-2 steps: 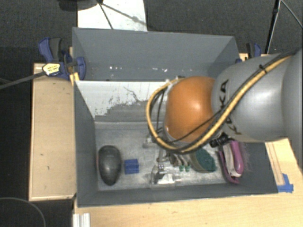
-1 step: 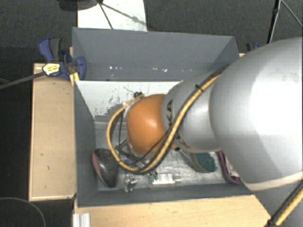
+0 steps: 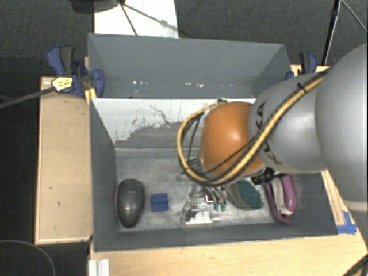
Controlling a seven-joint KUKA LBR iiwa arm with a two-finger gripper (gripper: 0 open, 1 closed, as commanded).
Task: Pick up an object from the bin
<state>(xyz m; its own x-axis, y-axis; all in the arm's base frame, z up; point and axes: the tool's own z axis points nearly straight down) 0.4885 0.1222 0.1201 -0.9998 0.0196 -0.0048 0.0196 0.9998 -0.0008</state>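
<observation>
My gripper (image 3: pixel 202 206) reaches down to the bin floor near the front, below the orange cover on the wrist. Its metal fingertips sit low at the floor, and I cannot make out how they stand. A small blue block (image 3: pixel 159 202) lies on the floor just left of the gripper. Just right of it lies a dark green round thing (image 3: pixel 250 195), partly hidden under the arm.
A dark grey computer mouse (image 3: pixel 130 202) rests at the front left of the bin. A purple and white oblong thing (image 3: pixel 285 198) lies at the front right, by the wall. The arm and its cables cover the bin's right middle.
</observation>
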